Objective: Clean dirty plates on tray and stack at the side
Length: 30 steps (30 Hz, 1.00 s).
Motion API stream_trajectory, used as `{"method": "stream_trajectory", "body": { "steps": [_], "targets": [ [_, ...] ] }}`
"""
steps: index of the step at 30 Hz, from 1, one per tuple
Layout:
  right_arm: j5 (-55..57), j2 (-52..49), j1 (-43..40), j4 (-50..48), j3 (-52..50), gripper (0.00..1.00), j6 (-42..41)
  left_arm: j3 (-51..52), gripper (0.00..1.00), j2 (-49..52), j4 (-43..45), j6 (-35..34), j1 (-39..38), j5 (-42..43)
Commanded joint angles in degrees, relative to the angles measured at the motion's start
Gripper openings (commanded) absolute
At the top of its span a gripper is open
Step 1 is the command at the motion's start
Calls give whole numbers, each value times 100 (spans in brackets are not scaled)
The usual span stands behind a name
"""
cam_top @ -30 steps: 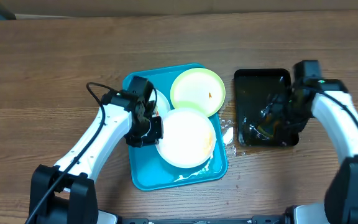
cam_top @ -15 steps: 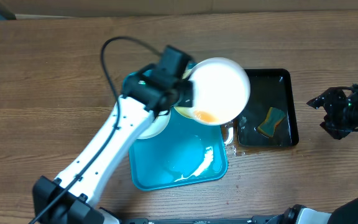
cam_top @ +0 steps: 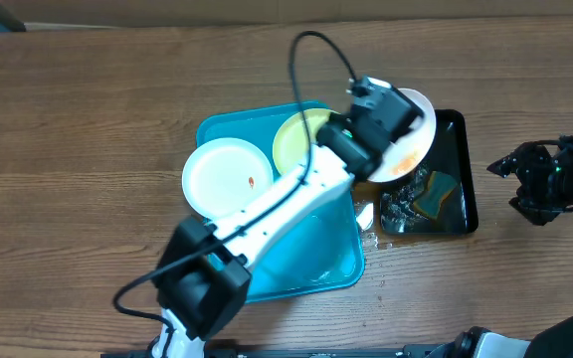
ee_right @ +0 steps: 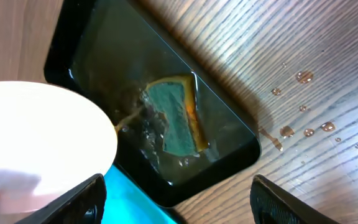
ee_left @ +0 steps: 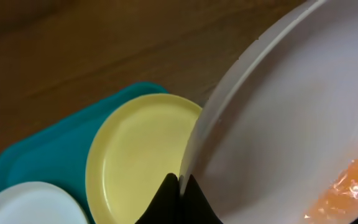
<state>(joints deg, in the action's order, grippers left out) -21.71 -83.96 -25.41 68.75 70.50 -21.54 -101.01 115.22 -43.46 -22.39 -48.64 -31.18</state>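
Note:
My left gripper (cam_top: 391,124) is shut on the rim of a white plate (cam_top: 413,149), held tilted over the black tray's left edge; orange liquid pools at its low side (ee_left: 347,186). The pinch shows in the left wrist view (ee_left: 180,186). A pale lime-green plate (cam_top: 296,139) and a second white plate (cam_top: 225,177) with a red speck lie in the turquoise tray (cam_top: 316,264). The green plate also shows in the left wrist view (ee_left: 135,149). My right gripper (cam_top: 530,184) is open and empty, to the right of the black tray.
A black tray (cam_top: 456,214) of water holds a green-and-yellow sponge (cam_top: 434,194), also seen in the right wrist view (ee_right: 176,118). Water drops lie on the wood between the trays (cam_top: 366,214) and near the black tray's corner (ee_right: 303,78).
My left arm has carried the white plate further right over the black tray and tilted it more steeply. The second white plate is now uncovered. The right arm has risen and moved from over the black tray out to its right.

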Motion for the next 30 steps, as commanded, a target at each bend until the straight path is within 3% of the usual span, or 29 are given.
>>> {"method": "stream_trajectory", "body": {
  "steps": [1, 11, 20, 30],
  "targets": [
    [151, 33, -7, 15, 92, 75, 103, -319, 4, -57, 212, 527, -483, -1572],
    [151, 33, -7, 13, 92, 75, 101, -319, 4, -57, 815, 1722, -1174, -3206],
    [151, 33, -7, 13, 92, 76, 101, -319, 4, -57, 1285, 2704, -1294, -3552],
    [149, 33, -7, 15, 92, 76, 101, -319, 4, -57, 1290, 2758, -1303, -3554]
  ]
}}
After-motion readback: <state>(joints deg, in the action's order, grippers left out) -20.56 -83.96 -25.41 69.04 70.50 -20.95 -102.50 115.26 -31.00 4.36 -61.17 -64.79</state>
